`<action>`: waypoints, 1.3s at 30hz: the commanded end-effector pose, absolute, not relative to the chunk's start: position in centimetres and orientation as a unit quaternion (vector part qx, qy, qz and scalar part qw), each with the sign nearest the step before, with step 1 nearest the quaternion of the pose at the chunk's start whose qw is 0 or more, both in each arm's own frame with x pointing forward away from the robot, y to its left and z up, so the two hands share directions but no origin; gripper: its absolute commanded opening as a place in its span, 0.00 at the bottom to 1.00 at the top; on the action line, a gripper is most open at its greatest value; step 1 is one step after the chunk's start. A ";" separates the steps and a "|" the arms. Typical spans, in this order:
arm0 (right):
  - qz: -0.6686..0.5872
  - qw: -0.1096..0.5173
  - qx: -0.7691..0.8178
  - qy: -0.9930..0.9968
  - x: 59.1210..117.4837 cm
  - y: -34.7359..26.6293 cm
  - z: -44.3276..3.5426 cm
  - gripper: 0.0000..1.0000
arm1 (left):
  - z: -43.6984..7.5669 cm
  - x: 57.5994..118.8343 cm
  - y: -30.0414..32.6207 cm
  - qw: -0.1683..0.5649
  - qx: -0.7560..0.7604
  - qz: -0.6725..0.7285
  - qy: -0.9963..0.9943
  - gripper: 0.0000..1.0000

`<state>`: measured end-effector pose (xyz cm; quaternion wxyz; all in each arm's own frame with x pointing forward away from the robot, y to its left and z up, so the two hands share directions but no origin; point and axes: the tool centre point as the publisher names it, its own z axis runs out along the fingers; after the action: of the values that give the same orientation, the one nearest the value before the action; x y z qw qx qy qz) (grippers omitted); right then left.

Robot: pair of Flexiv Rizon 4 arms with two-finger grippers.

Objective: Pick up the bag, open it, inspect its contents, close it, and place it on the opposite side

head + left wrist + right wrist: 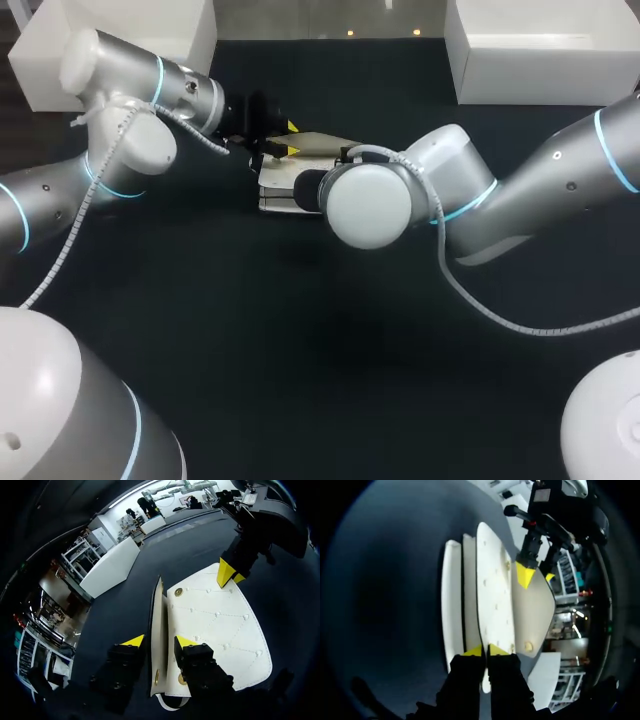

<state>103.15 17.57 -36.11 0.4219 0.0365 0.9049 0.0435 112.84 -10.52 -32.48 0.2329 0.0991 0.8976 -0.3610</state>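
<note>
**Bag open, inspection in hand: closing and the carry across not yet done**

The white bag is near the middle of the table, toward its far edge, between my two arms. Its flap is folded back off the body, so its plain beige inner face and the round snaps lie bare. From that I judge the pick-up and the opening done, and the look inside to be the step in hand. What is left is to bring the flap over and close it, then set the bag down on the opposite side. None of that shows as begun.

My right gripper is pinched nearly closed on the thin edge of the quilted body panel, with both yellow tips pressed to it from either side. My left gripper sits astride the raised flap at the other end of the bag. Whether it has a real hold there or only straddles the flap, I cannot tell.

Several things are hidden or hard to make out:

- In the head view my right wrist covers most of the bag and all of the right gripper, leaving only a corner of white and a strip of the raised flap.
- The pockets appear only edge-on in both wrist views, so I cannot say what the bag holds, if anything.
- I cannot make out whether the bag rests on the table or hangs just off it — the dark surface gives no shadow to judge by.
</note>
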 end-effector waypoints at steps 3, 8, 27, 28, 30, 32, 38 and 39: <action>0.044 0.423 0.037 0.904 103.2 17.6 -36.2 0.00 | -32.2 114.0 -10.8 0.226 0.102 -0.362 0.899 0.20; 0.044 0.423 0.037 0.904 103.2 17.6 -36.2 0.00 | -32.7 113.3 -10.7 0.239 0.118 -0.370 0.890 0.00; 0.044 0.423 0.037 0.904 103.2 17.6 -36.2 0.00 | -35.0 109.4 -10.2 0.295 0.159 -0.371 0.866 0.00; 0.044 0.423 0.037 0.904 103.2 17.6 -36.2 0.00 | -35.1 109.4 -10.2 0.293 0.160 -0.369 0.867 0.00; 0.044 0.423 0.037 0.904 103.2 17.6 -36.2 0.00 | -35.3 109.3 -10.2 0.290 0.162 -0.366 0.869 0.00; 0.044 0.423 0.037 0.904 103.2 17.6 -36.2 0.00 | -35.4 109.3 -10.2 0.287 0.163 -0.364 0.871 0.00; 0.044 0.423 0.037 0.904 103.2 17.6 -36.2 0.00 | -34.9 109.7 -10.1 0.280 0.158 -0.364 0.874 0.35; 0.044 0.423 0.037 0.904 103.2 17.6 -36.2 0.00 | -34.8 109.9 -10.1 0.278 0.156 -0.365 0.875 0.37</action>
<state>103.15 17.59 -36.14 0.4217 0.0364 0.9049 0.0435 109.50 -10.18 -34.84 0.2815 0.1552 0.8739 -0.3646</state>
